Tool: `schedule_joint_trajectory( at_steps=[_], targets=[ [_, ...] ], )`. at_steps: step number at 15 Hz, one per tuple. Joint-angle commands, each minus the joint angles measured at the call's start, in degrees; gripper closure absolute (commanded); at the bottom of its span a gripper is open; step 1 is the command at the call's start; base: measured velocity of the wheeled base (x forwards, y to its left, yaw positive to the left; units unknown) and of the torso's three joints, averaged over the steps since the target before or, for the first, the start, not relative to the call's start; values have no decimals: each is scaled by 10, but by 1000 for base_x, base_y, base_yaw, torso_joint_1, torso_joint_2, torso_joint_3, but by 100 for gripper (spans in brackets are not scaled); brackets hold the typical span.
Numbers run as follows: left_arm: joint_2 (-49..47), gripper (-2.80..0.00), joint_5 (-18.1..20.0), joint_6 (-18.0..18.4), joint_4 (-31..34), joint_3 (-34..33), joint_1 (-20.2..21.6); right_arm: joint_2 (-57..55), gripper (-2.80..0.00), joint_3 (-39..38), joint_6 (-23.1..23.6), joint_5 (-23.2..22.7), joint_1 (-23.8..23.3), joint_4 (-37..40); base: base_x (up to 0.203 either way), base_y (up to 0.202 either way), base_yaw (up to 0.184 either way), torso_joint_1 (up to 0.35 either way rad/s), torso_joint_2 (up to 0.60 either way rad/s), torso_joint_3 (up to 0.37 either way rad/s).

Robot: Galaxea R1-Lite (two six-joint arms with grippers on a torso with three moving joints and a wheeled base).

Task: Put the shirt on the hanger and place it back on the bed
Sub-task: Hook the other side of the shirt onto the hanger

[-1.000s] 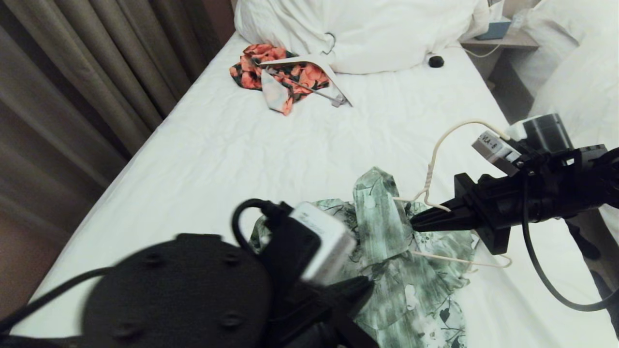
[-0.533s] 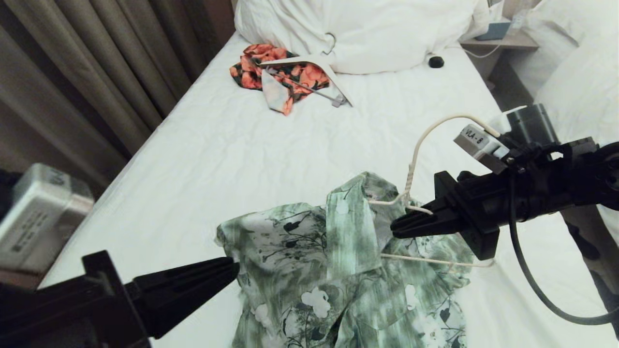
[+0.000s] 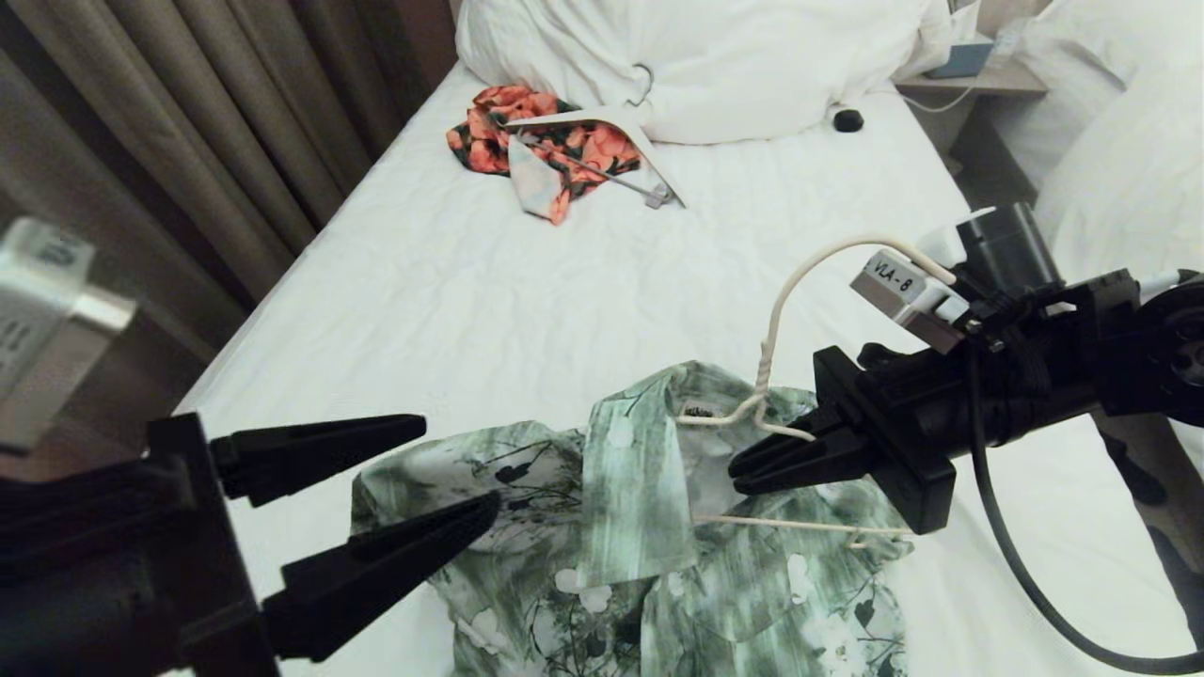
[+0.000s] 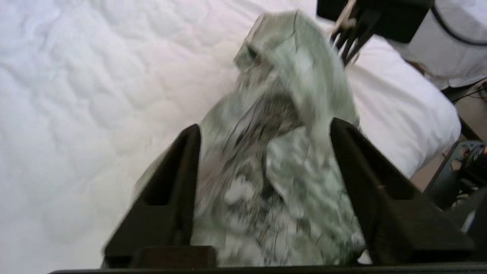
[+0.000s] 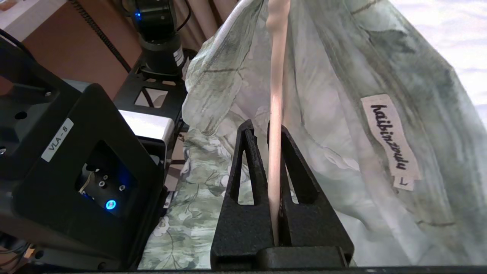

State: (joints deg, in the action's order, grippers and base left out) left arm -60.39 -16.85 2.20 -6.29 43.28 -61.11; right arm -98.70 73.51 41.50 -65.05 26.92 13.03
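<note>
The green and white flowered shirt [image 3: 611, 527] lies spread on the bed [image 3: 470, 301] near its foot, collar raised. The cream wire hanger [image 3: 766, 362] sits inside the collar, hook up, one shoulder wire showing on the right. My right gripper [image 3: 738, 475] comes in from the right, shut on the hanger's wire just under the neck; in the right wrist view the wire [image 5: 274, 152] runs between its fingers, with the shirt's neck label [image 5: 392, 140] beside. My left gripper [image 3: 459, 467] is open at the shirt's left sleeve, and the left wrist view shows the shirt [image 4: 266, 182] beyond its spread fingers.
An orange-red floral garment [image 3: 489, 132] with a wide white hanger [image 3: 649, 150] lies near the bunched white duvet [image 3: 715, 56] at the head. A small black object [image 3: 847, 119] sits beside it. Curtains [image 3: 141, 141] run along the left; a nightstand [image 3: 978, 75] and another bed [image 3: 1119, 141] stand right.
My left gripper has let go of the shirt, opened and drawn back to the left. The right gripper has carried the hanger leftward, and the shirt now lies spread wider.
</note>
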Motion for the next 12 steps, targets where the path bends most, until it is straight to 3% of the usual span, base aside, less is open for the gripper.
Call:
schedule_joint_trajectory(
  at_steps=[1,5,12],
  targets=[
    [-67,-280,7,4,-15,21,10,-5,0,1,3,-3,2,1,0,0,0,0,0,0],
    [-143,-280,13,31,-97,28,28,-1,0,-2,3,-4,2,2,0,0,0,0,0,0],
    [-176,-280,25,35,-102,16,34,9,0,-6,3,-4,1,2,0,0,0,0,0,0]
  ],
)
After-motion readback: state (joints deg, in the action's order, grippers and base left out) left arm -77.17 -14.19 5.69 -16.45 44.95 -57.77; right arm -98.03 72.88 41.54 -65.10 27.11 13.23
